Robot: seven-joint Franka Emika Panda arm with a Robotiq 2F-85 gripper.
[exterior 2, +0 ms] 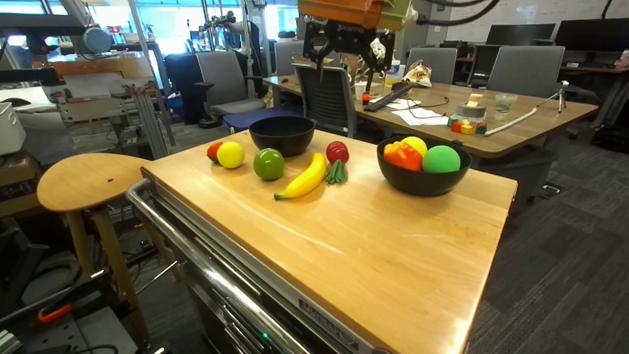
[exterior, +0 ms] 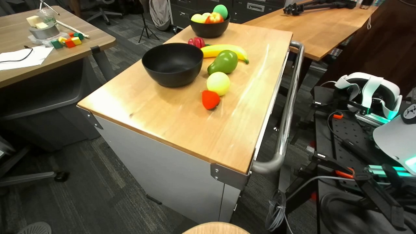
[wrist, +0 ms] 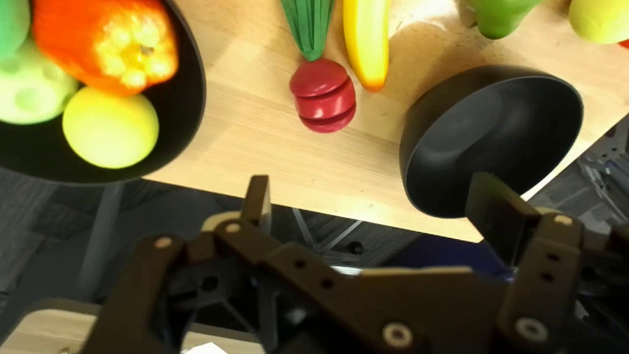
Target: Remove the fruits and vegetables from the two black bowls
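A black bowl (exterior 2: pixel 422 186) holds a red-orange pepper (exterior 2: pixel 403 155), a green ball (exterior 2: pixel 441 159) and yellow round fruit (exterior 2: pixel 415 145); the wrist view also shows a pale green holed piece (wrist: pixel 29 91) in it. Another black bowl (exterior: pixel 174 78) stands upright and empty. Between and beside the bowls lie a red vegetable with green leaves (wrist: pixel 324 103), a banana (exterior 2: pixel 304 179), a green pear-shaped fruit (exterior: pixel 224 61), a yellow ball (exterior: pixel 218 84) and a red strawberry-like fruit (exterior: pixel 210 99). My gripper (exterior 2: pixel 345 78) is open and holds nothing, high above the far edge of the cart top; it also shows in the wrist view (wrist: pixel 373 196).
The wooden cart top (exterior 2: pixel 393 275) has a metal handle rail (exterior: pixel 289 107) along one long side. A round stool (exterior 2: pixel 88 182) stands off one end. A desk (exterior 2: pixel 530 113) with papers, tape and small blocks stands beyond the far edge.
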